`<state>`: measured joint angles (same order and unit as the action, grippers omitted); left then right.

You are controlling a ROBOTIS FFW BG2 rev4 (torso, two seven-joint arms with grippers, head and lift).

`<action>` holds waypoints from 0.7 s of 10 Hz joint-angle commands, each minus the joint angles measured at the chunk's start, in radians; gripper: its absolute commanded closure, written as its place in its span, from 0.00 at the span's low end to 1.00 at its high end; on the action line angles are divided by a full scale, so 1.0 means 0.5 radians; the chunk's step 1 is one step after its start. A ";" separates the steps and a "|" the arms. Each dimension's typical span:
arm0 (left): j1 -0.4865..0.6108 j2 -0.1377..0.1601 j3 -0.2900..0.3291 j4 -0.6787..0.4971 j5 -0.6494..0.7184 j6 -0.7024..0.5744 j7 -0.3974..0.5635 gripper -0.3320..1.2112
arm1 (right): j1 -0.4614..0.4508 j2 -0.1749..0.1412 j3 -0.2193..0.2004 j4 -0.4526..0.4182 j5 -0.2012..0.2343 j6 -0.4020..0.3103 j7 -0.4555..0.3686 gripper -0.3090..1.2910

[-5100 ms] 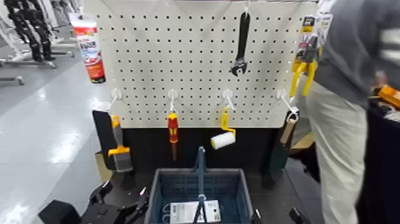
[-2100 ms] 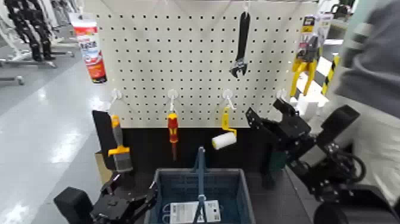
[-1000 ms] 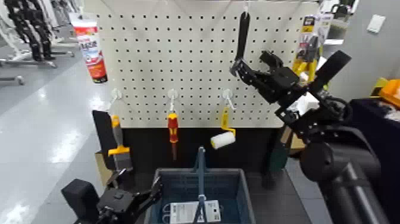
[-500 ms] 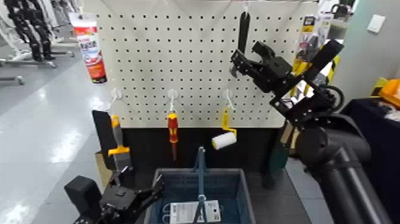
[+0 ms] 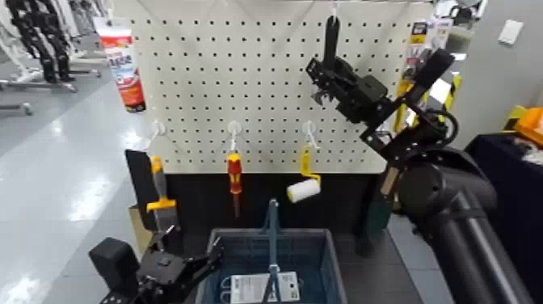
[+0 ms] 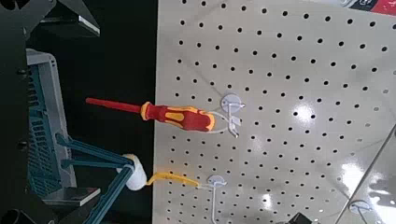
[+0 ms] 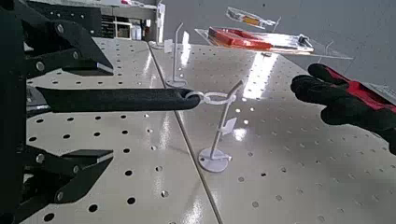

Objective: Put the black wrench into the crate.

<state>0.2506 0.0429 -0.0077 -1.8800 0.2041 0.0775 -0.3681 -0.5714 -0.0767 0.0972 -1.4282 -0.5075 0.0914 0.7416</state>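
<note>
"Where is the black wrench (image 5: pixel 331 36) to be found?"
"At the upper right of the head view, hung by its end loop (image 7: pixel 207 96) on the pegboard (image 5: pixel 242 81); the crate (image 5: pixel 234 232) is seen at bottom centre."
"And the fingers?"
"The right gripper (image 5: pixel 326 71) is placed around the wrench's lower part, its fingers apart on either side, with no firm grip shown. The left gripper (image 5: pixel 195 241), lower left, is spread and empty."
"So the grasp is in hand?"
"Not yet. Next, the fingers must be closed fully, then the loop eased off its hook before lowering."
</note>
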 commanded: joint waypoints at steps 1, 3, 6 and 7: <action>0.002 0.003 0.006 -0.001 0.000 -0.002 -0.003 0.29 | -0.001 0.000 0.011 -0.037 0.098 0.001 -0.035 0.97; 0.002 0.006 0.006 -0.001 0.000 -0.002 0.000 0.29 | -0.001 0.003 0.017 -0.043 0.107 0.017 -0.054 0.97; 0.002 0.000 0.006 -0.001 -0.003 -0.002 0.000 0.29 | -0.005 0.003 0.014 -0.043 0.091 0.014 -0.069 0.97; 0.002 0.003 0.006 0.002 -0.003 -0.002 0.000 0.29 | -0.005 0.003 0.014 -0.046 0.088 0.014 -0.066 0.97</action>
<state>0.2516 0.0443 -0.0046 -1.8807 0.2028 0.0770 -0.3684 -0.5735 -0.0751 0.1042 -1.4497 -0.4627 0.0982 0.7081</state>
